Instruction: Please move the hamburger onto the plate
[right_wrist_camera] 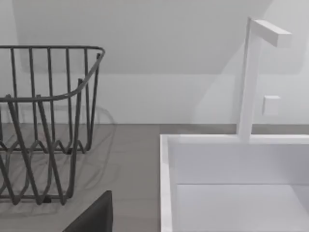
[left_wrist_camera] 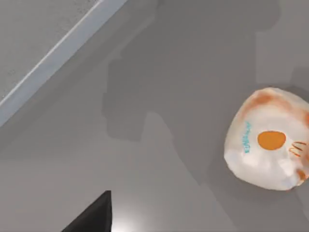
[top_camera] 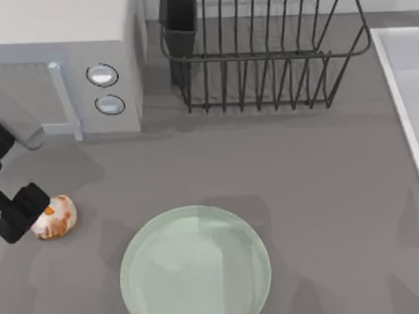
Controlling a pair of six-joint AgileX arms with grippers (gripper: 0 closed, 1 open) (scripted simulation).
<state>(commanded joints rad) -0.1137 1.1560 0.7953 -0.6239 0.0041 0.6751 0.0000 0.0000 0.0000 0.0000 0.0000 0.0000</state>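
Observation:
The hamburger is a small cream lump with orange-brown patches, lying on the grey table at the left, apart from the plate. In the left wrist view the hamburger shows its orange spot and rests on the table. My left gripper is a dark block just left of the hamburger, overlapping its left edge from above. The plate is large, round and pale mint green, at the front centre, with nothing on it. A dark part of my right gripper shows in the right wrist view, which faces the rack and sink.
A microwave stands at the back left, just behind the hamburger. A dark wire dish rack stands at the back centre. A white sink runs along the right edge, with its faucet.

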